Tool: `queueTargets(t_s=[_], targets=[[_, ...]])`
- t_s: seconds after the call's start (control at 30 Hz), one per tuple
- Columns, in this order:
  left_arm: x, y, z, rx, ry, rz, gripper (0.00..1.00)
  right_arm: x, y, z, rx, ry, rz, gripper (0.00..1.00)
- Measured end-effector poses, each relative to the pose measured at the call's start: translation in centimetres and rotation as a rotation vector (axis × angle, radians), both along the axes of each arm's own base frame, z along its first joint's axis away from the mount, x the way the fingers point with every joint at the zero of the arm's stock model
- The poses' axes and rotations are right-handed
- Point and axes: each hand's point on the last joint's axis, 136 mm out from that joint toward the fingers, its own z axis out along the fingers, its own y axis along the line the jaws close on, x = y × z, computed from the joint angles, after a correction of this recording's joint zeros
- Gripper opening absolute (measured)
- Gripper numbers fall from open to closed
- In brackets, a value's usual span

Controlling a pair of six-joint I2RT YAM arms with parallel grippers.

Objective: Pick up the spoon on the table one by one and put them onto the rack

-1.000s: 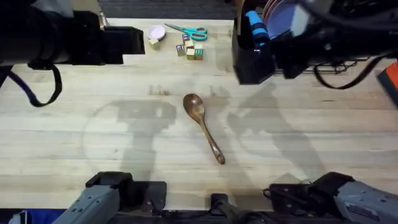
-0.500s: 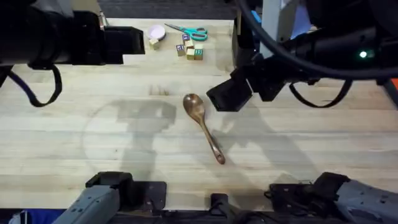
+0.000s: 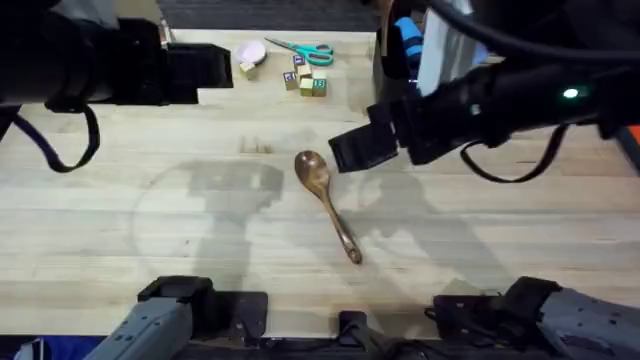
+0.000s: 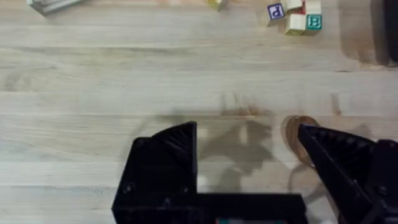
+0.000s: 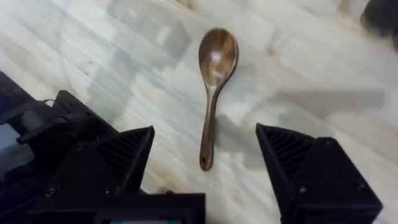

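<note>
Our right hand [image 5: 205, 163] hung open above the spoon [image 3: 327, 205].
We risked skidding its glossy handle across the desk [image 3: 200, 230] if we closed off-centre.

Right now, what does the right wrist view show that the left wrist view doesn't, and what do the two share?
Right wrist alone: the whole spoon, oval bowl through slim handle, lying flat on the table between the right gripper's open fingers.

Left wrist alone: the lettered blocks at the table's far side, and the left gripper, open, above bare planks.

Shared: the pale plank tabletop and the spoon, though the left wrist catches just a brown sliver of it beside one finger.
</note>
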Motion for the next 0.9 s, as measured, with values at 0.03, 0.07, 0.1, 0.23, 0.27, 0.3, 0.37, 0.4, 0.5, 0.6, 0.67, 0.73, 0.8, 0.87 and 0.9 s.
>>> queueTargets(t_s=[0.03,0.07,0.1,0.23,0.27,0.3,0.37,0.4,0.5,0.6,0.67,0.73,0.8,0.87,0.9], targets=[[0.0,0.0,0.0,0.000,0.000,0.000,0.993,-0.1,0.1,-0.5,-0.011,0.022,-0.006,0.996],[0.0,0.0,0.0,0.000,0.000,0.000,0.993,-0.2,0.2,-1.0,-0.025,0.037,-0.010,0.996],[0.0,0.0,0.0,0.000,0.000,0.000,0.993,-0.3,0.3,-1.4,-0.038,0.049,-0.012,0.996],[0.0,0.0,0.0,0.000,0.000,0.000,0.993,-0.4,1.2,-3.2,-0.116,0.058,-0.019,0.996],[0.0,0.0,0.0,0.000,0.000,0.000,0.993,-0.5,1.5,-3.6,-0.136,0.055,-0.020,0.996],[0.0,0.0,0.0,0.000,0.000,0.000,0.993,-0.9,2.2,-4.5,-0.192,0.039,-0.024,0.996],[0.0,0.0,0.0,0.000,0.000,0.000,0.993,-1.4,2.8,-5.2,-0.226,0.028,-0.023,0.996],[0.0,0.0,0.0,0.000,0.000,0.000,0.993,-1.5,3.0,-5.4,-0.240,0.023,-0.026,0.996],[0.0,0.0,0.0,0.000,0.000,0.000,0.993,-1.9,3.5,-6.3,-0.279,0.004,-0.042,0.996],[0.1,0.2,0.0,0.006,-0.002,0.006,0.993,-2.3,3.8,-8.1,-0.329,-0.040,-0.057,0.996],[1.3,0.2,-0.8,0.009,0.026,0.009,0.993,-2.4,3.6,-10.4,-0.368,-0.064,-0.080,0.996],[2.5,0.2,-2.4,0.010,0.086,0.009,0.993,-1.8,4.1,-11.7,-0.381,-0.070,-0.097,0.996],[2.9,0.3,-2.8,0.012,0.098,0.011,0.993,-1.8,4.1,-12.6,-0.405,-0.060,-0.097,0.996],[3.1,0.3,-3.1,0.015,0.106,0.013,0.993,-1.8,4.1,-13.6,-0.436,-0.046,-0.094,0.996],[3.5,0.7,-3.2,0.030,0.103,0.027,0.993,-1.8,4.0,-15.9,-0.497,-0.017,-0.088,0.996]])
